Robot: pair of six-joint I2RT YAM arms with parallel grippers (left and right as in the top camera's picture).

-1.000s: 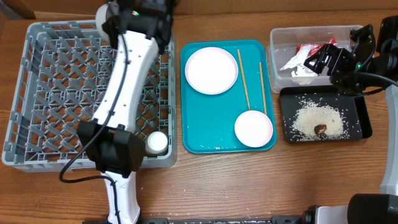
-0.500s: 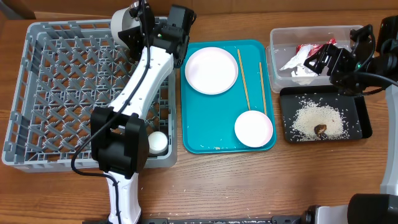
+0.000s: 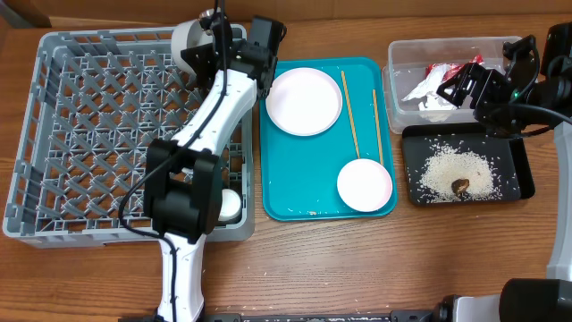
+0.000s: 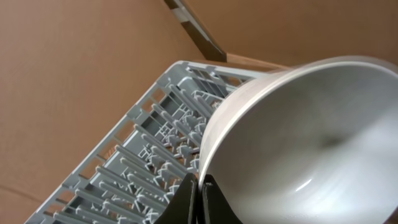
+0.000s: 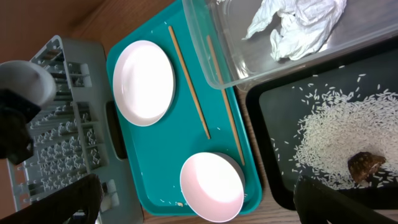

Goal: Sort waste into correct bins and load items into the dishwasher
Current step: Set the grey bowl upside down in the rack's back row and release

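The left wrist view shows the left jaws clamped on a white bowl's (image 4: 298, 143) rim above the grey rack (image 4: 137, 174), while overhead shows the right jaws spread wide over the clear tub (image 3: 398, 85) holding napkin (image 3: 424, 89) and wrapper (image 3: 442, 70), with the black tray (image 3: 511, 174) of rice (image 3: 447, 170) just beside them.

The grey plastic dish rack (image 3: 89, 134) is left of the flat teal tray (image 3: 299, 174) with the round white plate (image 3: 304, 100), white bowl (image 3: 364, 185) and wooden chopsticks (image 3: 349, 116) on it, and on the right the clear plastic tub (image 3: 393, 76) is behind the black plastic tray (image 3: 514, 174).
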